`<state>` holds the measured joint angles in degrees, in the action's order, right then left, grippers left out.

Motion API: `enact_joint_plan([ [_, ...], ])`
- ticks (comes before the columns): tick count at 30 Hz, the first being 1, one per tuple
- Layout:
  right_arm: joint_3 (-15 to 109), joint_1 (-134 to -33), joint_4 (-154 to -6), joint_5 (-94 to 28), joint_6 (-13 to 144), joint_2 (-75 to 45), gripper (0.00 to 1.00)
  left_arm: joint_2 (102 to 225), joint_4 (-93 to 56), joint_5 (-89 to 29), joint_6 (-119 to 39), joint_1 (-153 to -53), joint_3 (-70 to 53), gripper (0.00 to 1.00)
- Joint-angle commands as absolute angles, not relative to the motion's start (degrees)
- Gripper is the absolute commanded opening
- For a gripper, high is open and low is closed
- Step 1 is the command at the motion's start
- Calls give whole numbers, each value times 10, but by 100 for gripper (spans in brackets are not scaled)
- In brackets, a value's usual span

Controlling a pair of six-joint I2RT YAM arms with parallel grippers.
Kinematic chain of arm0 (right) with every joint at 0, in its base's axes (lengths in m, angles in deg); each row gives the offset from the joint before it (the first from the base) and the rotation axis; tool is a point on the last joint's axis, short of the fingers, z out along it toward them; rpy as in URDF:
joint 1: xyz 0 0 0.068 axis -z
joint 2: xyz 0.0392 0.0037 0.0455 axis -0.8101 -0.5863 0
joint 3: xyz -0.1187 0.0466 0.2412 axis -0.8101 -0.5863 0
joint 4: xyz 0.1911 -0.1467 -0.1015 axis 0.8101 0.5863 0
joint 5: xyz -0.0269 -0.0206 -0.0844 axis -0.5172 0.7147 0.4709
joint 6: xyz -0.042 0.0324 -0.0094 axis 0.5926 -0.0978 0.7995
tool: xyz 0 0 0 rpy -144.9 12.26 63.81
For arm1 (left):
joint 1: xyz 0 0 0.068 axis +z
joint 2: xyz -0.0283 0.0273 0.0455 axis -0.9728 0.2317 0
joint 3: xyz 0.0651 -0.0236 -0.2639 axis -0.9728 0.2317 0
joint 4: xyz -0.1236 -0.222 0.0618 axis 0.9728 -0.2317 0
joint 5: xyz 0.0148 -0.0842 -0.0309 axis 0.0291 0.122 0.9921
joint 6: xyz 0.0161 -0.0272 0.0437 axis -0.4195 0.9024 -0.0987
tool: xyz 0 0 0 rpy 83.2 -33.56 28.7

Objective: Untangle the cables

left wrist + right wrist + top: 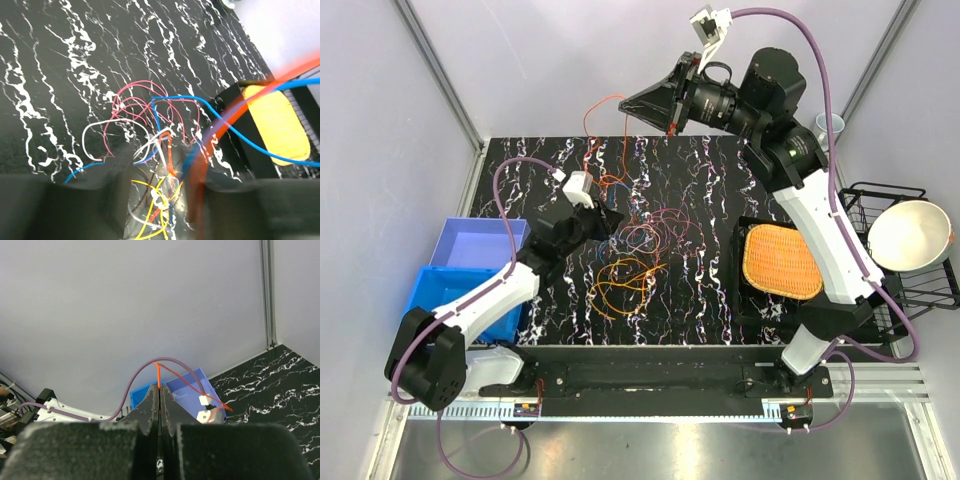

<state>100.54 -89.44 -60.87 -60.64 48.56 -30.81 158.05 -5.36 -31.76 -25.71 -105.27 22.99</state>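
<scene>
We are early on: the cables [635, 255] lie knotted in the middle of the table [700, 170], most loops crossing one another. Our right gripper [625, 103] is pinched tight on one orange wire [158, 371], held high at the back, while our left gripper [605, 222] is well above the table, jaws narrowly apart around a few strands. Nearly all the separating is left.

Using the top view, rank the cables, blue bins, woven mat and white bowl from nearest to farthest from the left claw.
From the left claw:
1. cables, right at its tip.
2. blue bins, to its left.
3. woven mat, over on the right side.
4. white bowl, farthest right, on the wire rack.
</scene>
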Motion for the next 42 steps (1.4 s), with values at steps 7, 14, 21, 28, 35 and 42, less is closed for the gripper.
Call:
enact_joint_plan([
  [7, 957, -898, -613, -567, 511, -256, 0, 1597, -33, -372, -265, -1056, 194, 0],
  [14, 960, -874, -587, -495, 538, -196, 0, 1697, -76, -385, -236, -999, 184, 0],
  [21, 960, -872, -561, -403, 581, -123, 0, 1812, -101, -311, -217, -939, 138, 0],
  [28, 956, -872, -552, -371, 603, -94, 0, 1836, -114, -324, -224, -939, 129, 0],
  [35, 992, -872, -545, -328, 643, -61, 0, 1877, -155, -361, -236, -932, 109, 0],
  [42, 1022, -872, -534, -267, 685, -15, 0, 1902, -169, -367, -238, -907, 85, 0],
])
